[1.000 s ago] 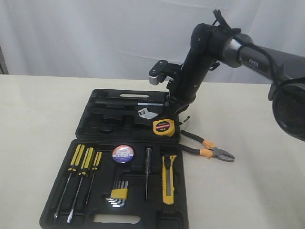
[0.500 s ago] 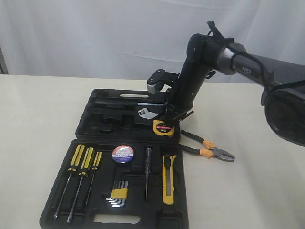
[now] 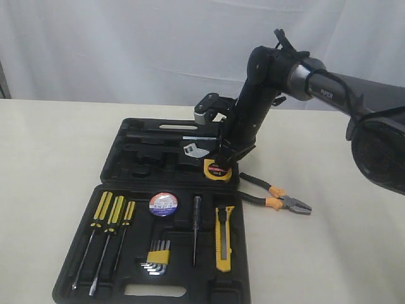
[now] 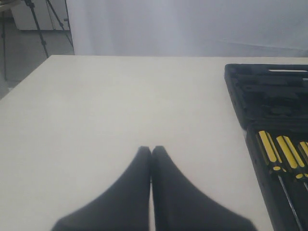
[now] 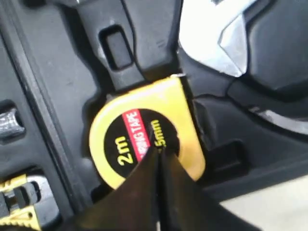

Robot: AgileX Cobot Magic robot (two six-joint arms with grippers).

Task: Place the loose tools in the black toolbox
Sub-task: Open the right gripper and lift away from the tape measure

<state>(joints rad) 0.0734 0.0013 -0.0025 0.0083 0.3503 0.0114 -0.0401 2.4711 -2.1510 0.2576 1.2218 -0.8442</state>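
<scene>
We see a black plastic toolbox and a cream-coloured counter. The round yellow tape measure has a black face with a red band and yellow "2m". The steel pliers have black-and-orange handles, the utility knife is yellow and black, and the black tape roll bears a white-blue-red label.

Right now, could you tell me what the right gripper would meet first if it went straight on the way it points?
The right gripper, jaws shut, points at the label face of the yellow tape measure lying in the black toolbox. That would come first. It may already be touching, as depth is unclear.
</scene>
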